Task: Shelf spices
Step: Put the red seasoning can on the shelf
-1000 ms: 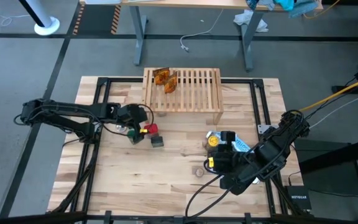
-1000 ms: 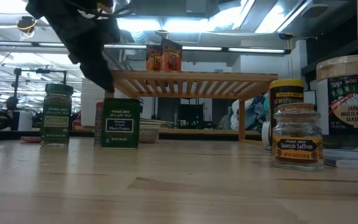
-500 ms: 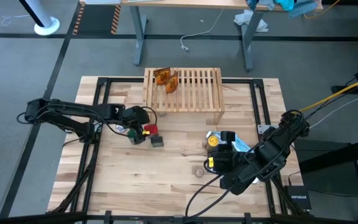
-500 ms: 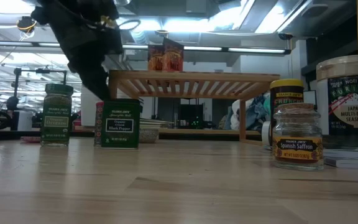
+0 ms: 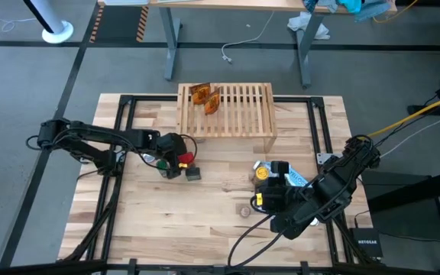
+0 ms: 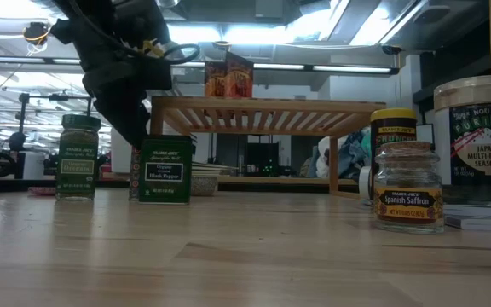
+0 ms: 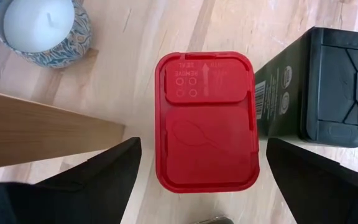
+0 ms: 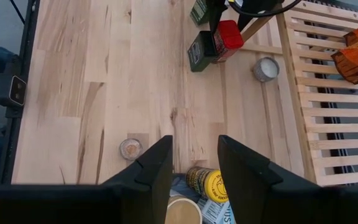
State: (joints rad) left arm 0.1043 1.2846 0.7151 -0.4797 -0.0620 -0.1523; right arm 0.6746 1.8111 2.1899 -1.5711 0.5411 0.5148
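Note:
A red-capped spice tin [image 7: 207, 121] stands on the table just in front of the shelf [image 5: 224, 111], with the dark square tin [image 7: 322, 87] right beside it. My left gripper [image 7: 202, 162] hangs over the red cap, pointing down and open, one finger on each side with a small gap at both. A green-capped jar [image 6: 77, 158] stands to the left. Orange packets [image 5: 205, 97] lie on the shelf slats. My right gripper [image 8: 194, 149] waits open near the table's right near corner, above a yellow-capped jar [image 8: 205, 183].
A small saffron jar [image 6: 408, 188] stands alone near the table's middle. A big furikake jar [image 6: 476, 141] and a blue pouch [image 5: 292, 177] sit by my right arm. A white candle in a blue patterned jar lies under the shelf, whose leg [image 7: 42, 127] is close to my left finger.
My left gripper has moved a little down, staying above the red-capped tin. The jars and tins have stayed where they were.

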